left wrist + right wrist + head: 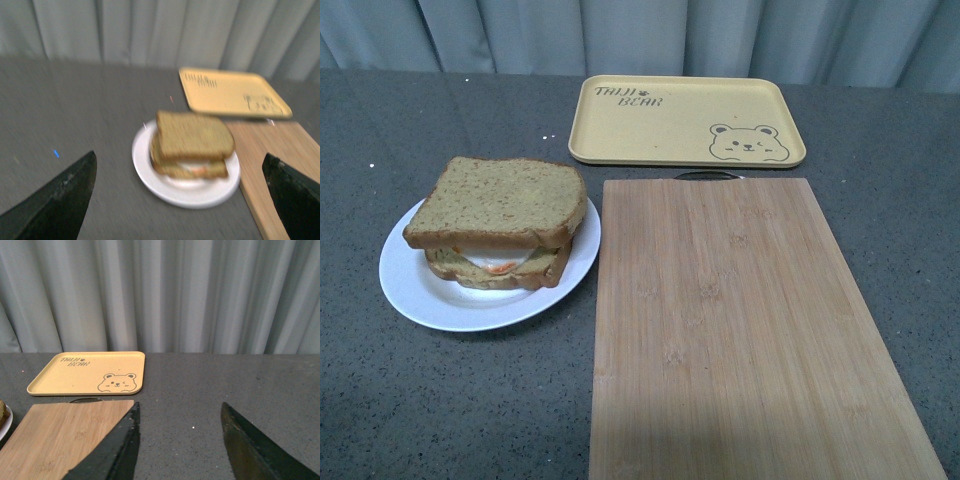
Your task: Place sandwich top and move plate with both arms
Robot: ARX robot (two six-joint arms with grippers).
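Front view, sandwich top (pixel 500 198) stacked on plate (pixel 420 295), board (pixel 740 330) just beside, tray (pixel 660 135) behind, L pincer (pixel 179 154) & R pincer (pixel 180 404) agape, empty.

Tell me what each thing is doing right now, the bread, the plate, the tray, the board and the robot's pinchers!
cutting board: lying flat, nothing on it.
yellow tray: flat behind the cutting board, nothing on it.
plate: left of the cutting board, carrying both slices.
egg slice: on the plate, covered.
sandwich top: lying on the egg slice.
left gripper: open, holding nothing.
right gripper: open, holding nothing.
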